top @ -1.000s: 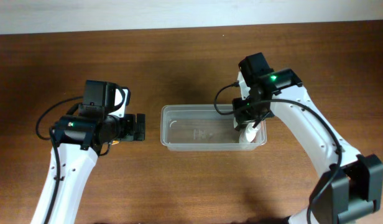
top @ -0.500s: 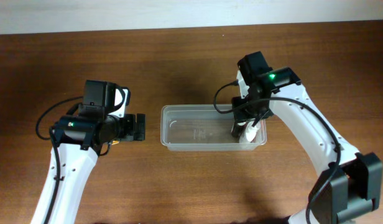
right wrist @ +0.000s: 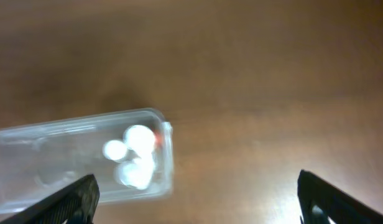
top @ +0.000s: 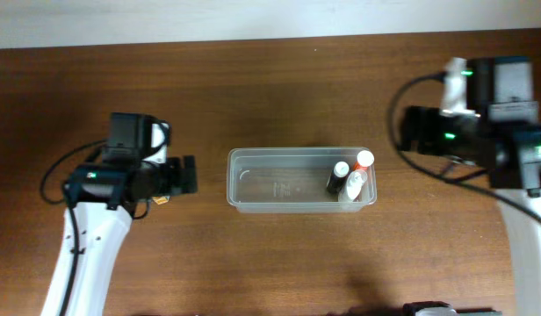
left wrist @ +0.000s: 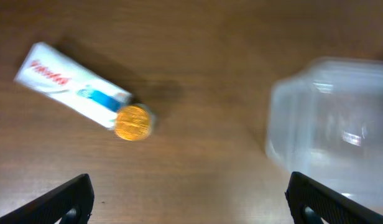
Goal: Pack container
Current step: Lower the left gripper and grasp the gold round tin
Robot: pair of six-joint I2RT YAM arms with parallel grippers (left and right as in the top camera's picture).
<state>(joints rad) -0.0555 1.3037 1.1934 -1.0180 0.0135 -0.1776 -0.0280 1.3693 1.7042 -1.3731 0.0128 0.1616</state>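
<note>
**Packing part done.** Three small bottles [top: 351, 186] stand together in the container [top: 270, 180], at the end nearer the right gripper [right wrist: 198, 199]; the rest of the container is bare. The right gripper's fingers are spread wide and hold nothing, and the container lies ahead, to the left of its view and well apart. The left gripper [left wrist: 191, 199] is likewise spread and holds nothing, with the container ahead to the right of its view. A white tube and a small gold-topped jar lie ahead to the left, on the table [top: 253, 88]. By judgement, at least the tube is yet to be packed.
</note>
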